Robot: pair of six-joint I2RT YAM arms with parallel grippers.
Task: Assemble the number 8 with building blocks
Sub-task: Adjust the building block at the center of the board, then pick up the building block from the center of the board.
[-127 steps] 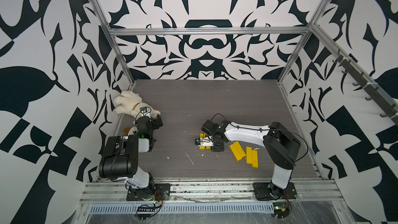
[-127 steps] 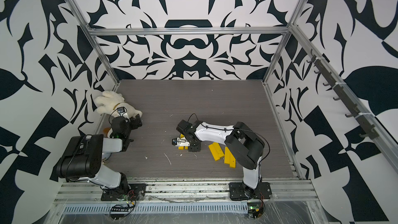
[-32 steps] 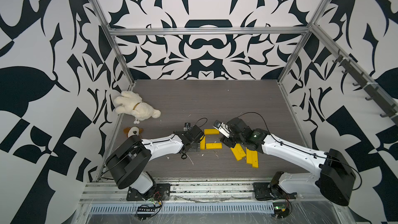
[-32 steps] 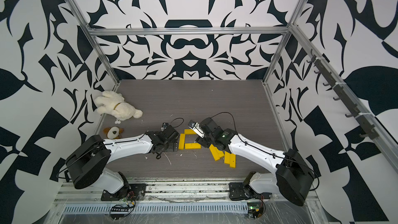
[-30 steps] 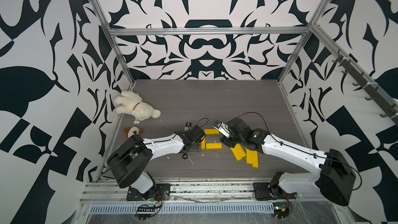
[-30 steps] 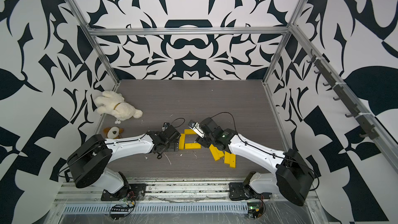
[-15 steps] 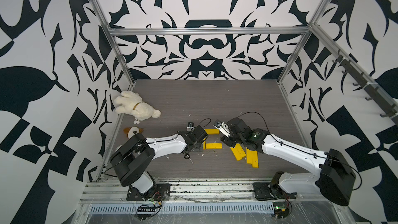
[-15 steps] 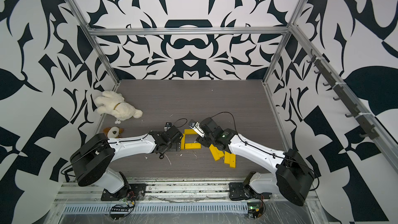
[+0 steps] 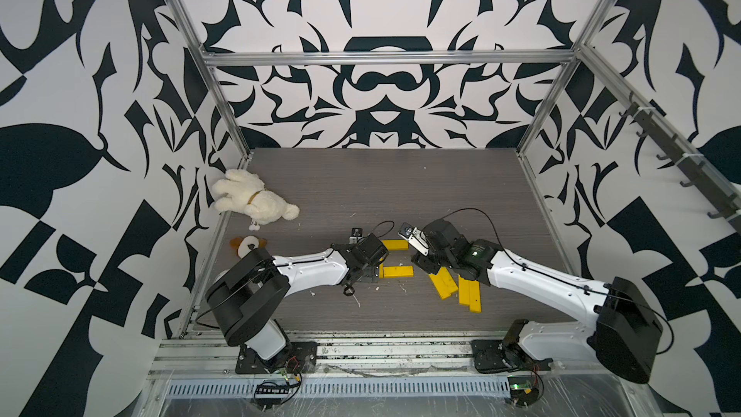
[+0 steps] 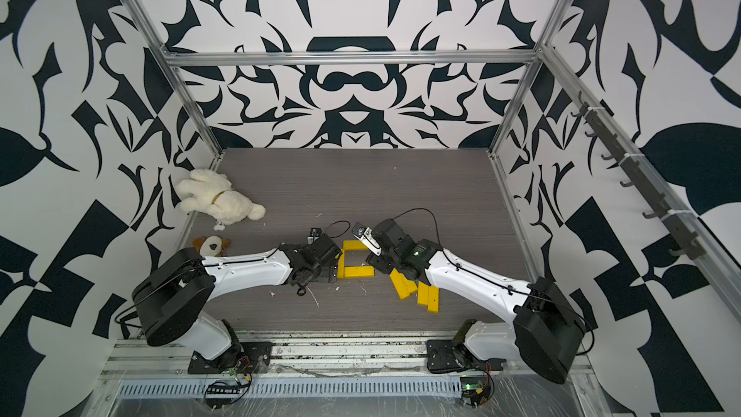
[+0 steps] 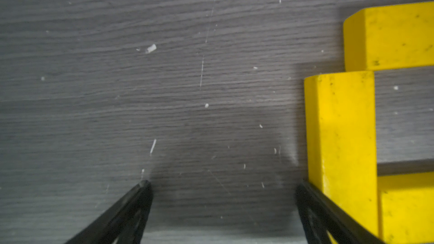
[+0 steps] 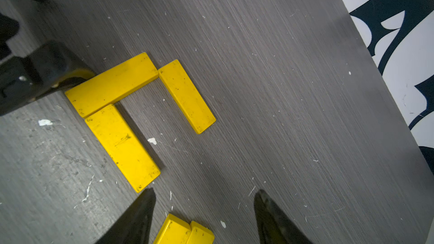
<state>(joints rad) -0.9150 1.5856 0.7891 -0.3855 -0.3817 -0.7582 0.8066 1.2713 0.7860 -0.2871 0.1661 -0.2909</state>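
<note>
Low over the grey wood-grain bench [image 9: 381, 186], the left fingers [image 11: 133, 207] stood wide apart with nothing but bare surface between them. One of them lay right against the long outer side of a bright yellow, flat rectangular bar, the spine block [image 11: 340, 125]. Whether it pressed on the bar or merely sat beside it could not be told. The right fingers [image 12: 138, 219] were also spread and held nothing. The ends of two loose blocks [image 12: 173, 228] showed on the bench between them, clear of either finger.

Three such building blocks [image 10: 359, 271] lay flat in the shape of a square bracket. The far block [image 12: 186, 95] met one end of the spine block at the corner. The near block [image 12: 122, 146] butted against the spine block's side at the other end. Both ran out toward the right arm, and that side was open. This was the only part of the number 8 [image 10: 341, 262] in place, a single unclosed loop near the middle front of the bench.

Just beside the open side, under the right arm's wrist, the other yellow bars lay in a cluster, one tilted and others side by side; the arm hid part of them. Well apart, by the left wall, lay a white plush toy [image 9: 252, 202] and, nearer the front, a small brown-and-white plush toy [image 9: 246, 244].
</note>
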